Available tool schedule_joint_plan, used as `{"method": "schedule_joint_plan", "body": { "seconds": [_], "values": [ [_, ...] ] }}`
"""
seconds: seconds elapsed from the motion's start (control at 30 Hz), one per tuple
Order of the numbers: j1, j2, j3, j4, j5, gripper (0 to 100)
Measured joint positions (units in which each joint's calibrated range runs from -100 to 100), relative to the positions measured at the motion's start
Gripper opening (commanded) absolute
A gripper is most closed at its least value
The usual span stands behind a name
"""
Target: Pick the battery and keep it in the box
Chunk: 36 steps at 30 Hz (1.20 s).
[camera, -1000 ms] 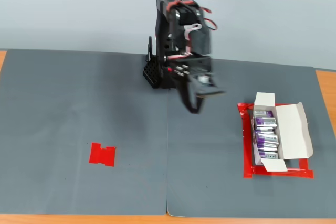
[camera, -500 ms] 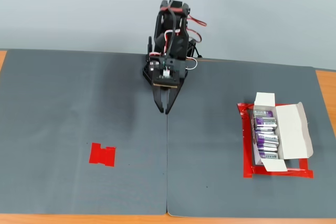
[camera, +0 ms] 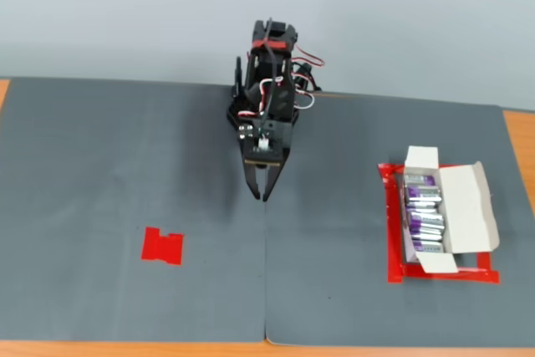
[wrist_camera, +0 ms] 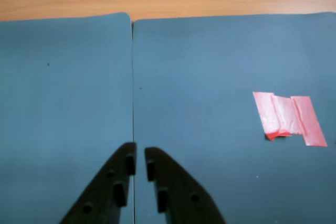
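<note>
Fixed view, listing: claw (camera: 261, 196) at desk (camera: 125, 165) centre, nearly closed, holding nothing. Box (camera: 464, 206) at 3 o'clock, flaps open, seated in a red tape frame (camera: 443, 274); several batteries (camera: 423, 211) lie inside in a row. Red tape patch (camera: 162, 246) at 8 o'clock, bare. Wrist view: tape patch (wrist_camera: 287, 117) at 3 o'clock of the claw (wrist_camera: 139, 159). No loose battery shows; task appears complete or awaiting another cell.
</note>
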Motion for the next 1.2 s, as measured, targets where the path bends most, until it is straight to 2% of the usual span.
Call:
{"method": "schedule_joint_plan", "body": {
  "seconds": [0.27,0.63,1.2],
  "values": [
    [-2.43,-0.51,4.94,1.65,0.15,2],
    [-3.1,-0.59,4.94,22.03,0.15,2],
    [-3.1,-0.59,4.94,23.07,0.0,2]
  ]
}}
